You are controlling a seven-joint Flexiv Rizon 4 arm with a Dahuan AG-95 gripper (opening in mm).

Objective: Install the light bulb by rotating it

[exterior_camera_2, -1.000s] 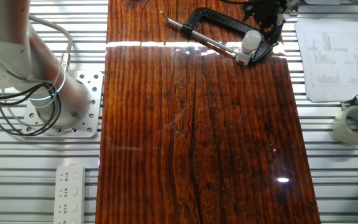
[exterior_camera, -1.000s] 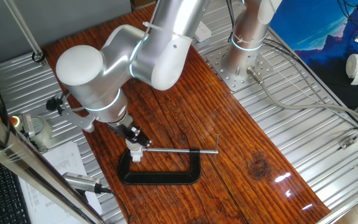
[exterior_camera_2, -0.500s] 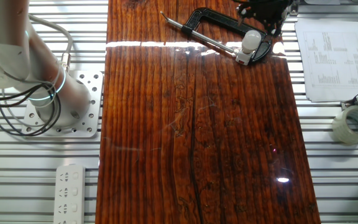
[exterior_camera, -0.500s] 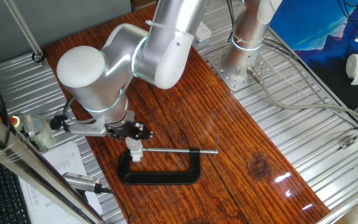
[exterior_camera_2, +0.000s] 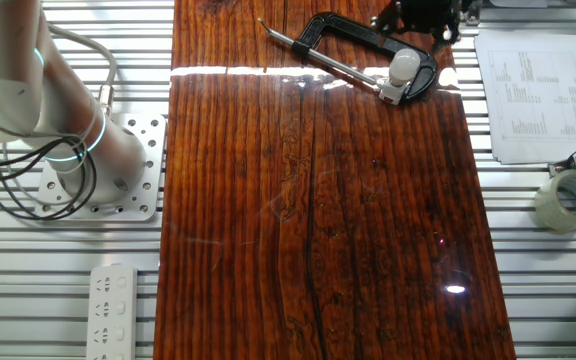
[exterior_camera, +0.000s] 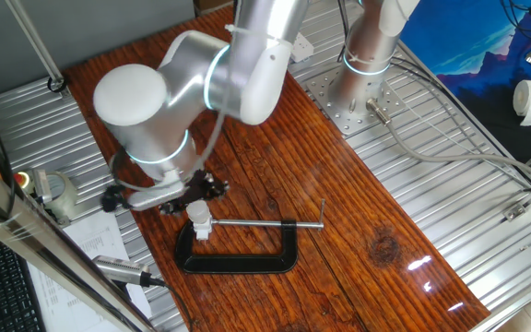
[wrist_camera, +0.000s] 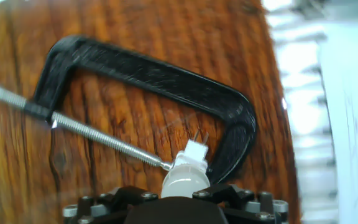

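Observation:
The light bulb [wrist_camera: 184, 181] is small, white and frosted. It stands upright in a white socket block [exterior_camera: 202, 231] held in the black C-clamp [wrist_camera: 166, 81]. My gripper [wrist_camera: 182, 196] is directly over the bulb, its black fingers [wrist_camera: 229, 194] open above the dome, not touching it. From the side, the gripper [exterior_camera: 196, 192] sits above the bulb [exterior_camera: 198, 214]. From the opposite side, the bulb [exterior_camera_2: 403, 68] shows just below the black gripper [exterior_camera_2: 418, 18]. The lower part of the dome is in plain view.
The clamp's screw rod [exterior_camera: 265, 223] runs right from the socket. Printed papers [exterior_camera_2: 523, 95] and a tape roll [exterior_camera_2: 568, 198] lie beside the wooden board [exterior_camera_2: 318, 220]. The arm's base [exterior_camera: 362, 78] stands at the back, and a power strip [exterior_camera_2: 113, 310] lies on the metal table.
The hand has turned about the bulb's axis, swinging its side-mounted camera round towards the front left. It has stayed over the bulb, and the bulb and clamp have not shifted.

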